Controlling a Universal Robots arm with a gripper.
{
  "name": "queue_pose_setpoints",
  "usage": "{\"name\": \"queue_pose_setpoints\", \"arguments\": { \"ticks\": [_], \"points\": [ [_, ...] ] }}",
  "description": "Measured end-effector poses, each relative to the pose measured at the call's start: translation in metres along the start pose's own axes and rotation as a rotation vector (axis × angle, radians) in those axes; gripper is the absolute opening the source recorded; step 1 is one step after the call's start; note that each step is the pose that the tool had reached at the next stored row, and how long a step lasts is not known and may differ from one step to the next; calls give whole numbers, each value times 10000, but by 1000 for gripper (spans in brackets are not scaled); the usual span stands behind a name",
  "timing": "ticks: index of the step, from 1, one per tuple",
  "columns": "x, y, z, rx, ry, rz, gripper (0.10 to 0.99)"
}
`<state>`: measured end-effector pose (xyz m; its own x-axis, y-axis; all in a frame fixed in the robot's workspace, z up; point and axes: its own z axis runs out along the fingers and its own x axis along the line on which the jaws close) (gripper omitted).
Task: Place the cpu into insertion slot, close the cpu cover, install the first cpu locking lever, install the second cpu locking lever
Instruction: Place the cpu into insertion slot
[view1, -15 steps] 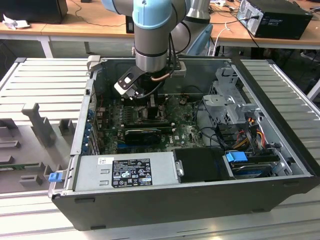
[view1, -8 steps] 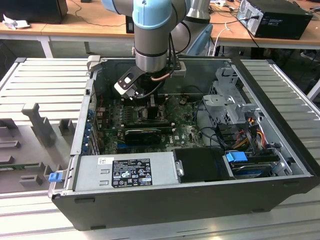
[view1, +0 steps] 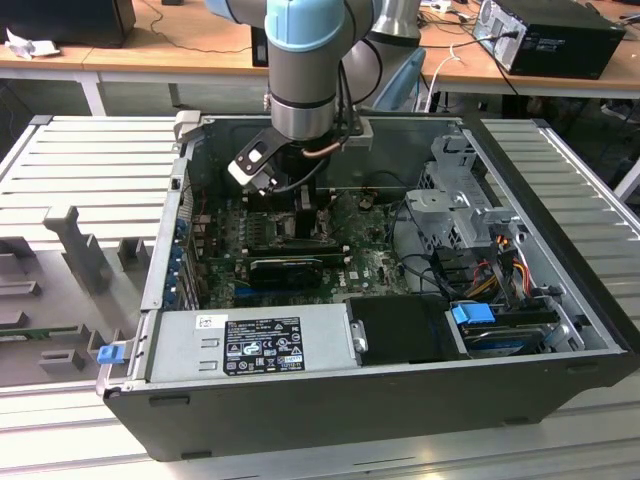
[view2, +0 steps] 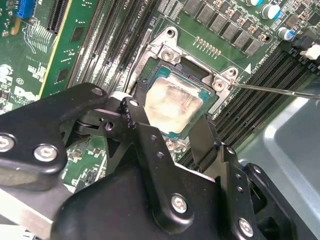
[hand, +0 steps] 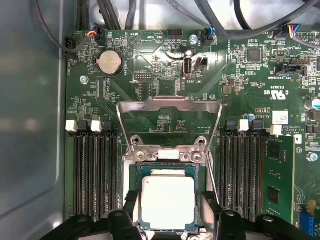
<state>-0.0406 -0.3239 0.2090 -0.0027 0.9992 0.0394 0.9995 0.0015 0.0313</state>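
Black fingers (hand: 129, 202) of the end effector (hand: 169, 205) are standing spread, flanking the cpu (hand: 167, 197), which is lying flat in the slot (hand: 165, 166) with the cover (hand: 170, 106) open, and I'm judging it light, stiff, fragile underneath, best pinched by opposite edges.

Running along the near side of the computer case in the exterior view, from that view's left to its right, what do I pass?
Blue clip → silver power supply → black box → blue drive tab → ribbed table.
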Motion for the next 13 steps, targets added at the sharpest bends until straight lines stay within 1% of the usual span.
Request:
{"name": "queue_pose_setpoints", "arguments": {
  "ticks": [1,4,5,11,12,13],
  "points": [
    [1,1,-19,0,-2,0,608],
    [2,2,-43,-1,-8,-2,608],
    [2,2,-55,-1,-9,-1,525],
    [4,2,-93,-6,-17,-1,161],
    [4,2,-104,-6,-19,-1,106],
    [4,3,-115,-6,-18,-1,106]
  ]
}}
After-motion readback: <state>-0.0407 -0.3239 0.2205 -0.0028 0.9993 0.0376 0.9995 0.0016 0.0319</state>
